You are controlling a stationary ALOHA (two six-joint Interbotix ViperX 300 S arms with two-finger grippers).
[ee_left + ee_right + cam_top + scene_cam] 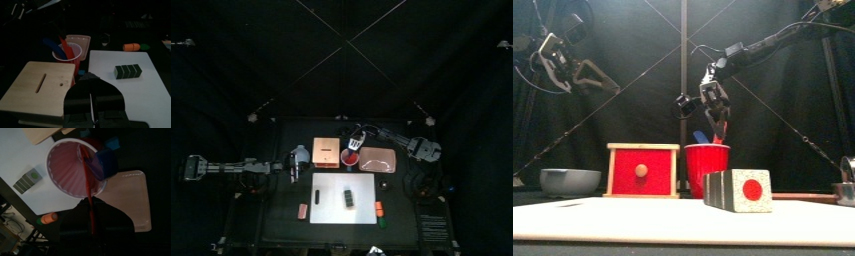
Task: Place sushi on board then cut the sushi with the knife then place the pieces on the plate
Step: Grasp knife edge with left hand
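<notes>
Pinching red knife (87, 183) in red cup (707, 168), right fingers (708, 100); left fingers (79, 102) pressed together.

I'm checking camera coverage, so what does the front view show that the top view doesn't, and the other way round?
Front only: the box's red drawer front. Top only: the small toys flanking the white board. Both: the sushi roll on that board, the red cup with knives, and the right gripper above it.
</notes>
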